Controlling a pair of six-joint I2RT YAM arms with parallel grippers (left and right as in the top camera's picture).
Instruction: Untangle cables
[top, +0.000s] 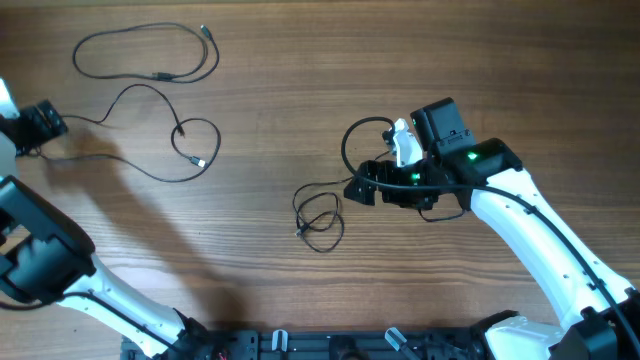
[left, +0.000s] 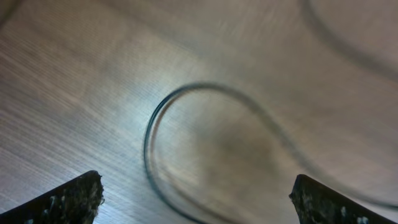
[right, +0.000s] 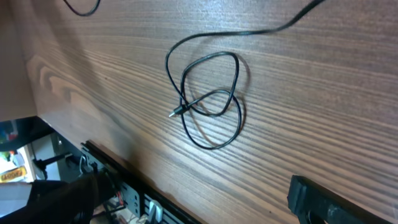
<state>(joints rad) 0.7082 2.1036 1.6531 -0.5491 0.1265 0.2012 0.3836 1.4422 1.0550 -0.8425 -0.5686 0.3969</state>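
1. Three thin black cables are laid out on the wooden tabletop (top: 300, 80).
2. The first cable (top: 157, 76) is placed as one wide open loop at 10 o'clock on the tabletop in the overhead view.
3. The second cable (top: 181, 130) is found at 9 o'clock, just below the first. Its middle bend is run to the left gripper (top: 45, 125); the far side is curled into a small loop.
4. The left jaws are spread wide. In the left wrist view a blurred curve of cable is seen on the tabletop between them, not pinched.
5. The third cable (right: 182, 99) is coiled in crossed loops at 8 o'clock from the right gripper (top: 360, 188). Its plug (right: 175, 112) is pointed toward 8 o'clock in the right wrist view.
6. The right jaws are spread, and the coil is kept apart from both.
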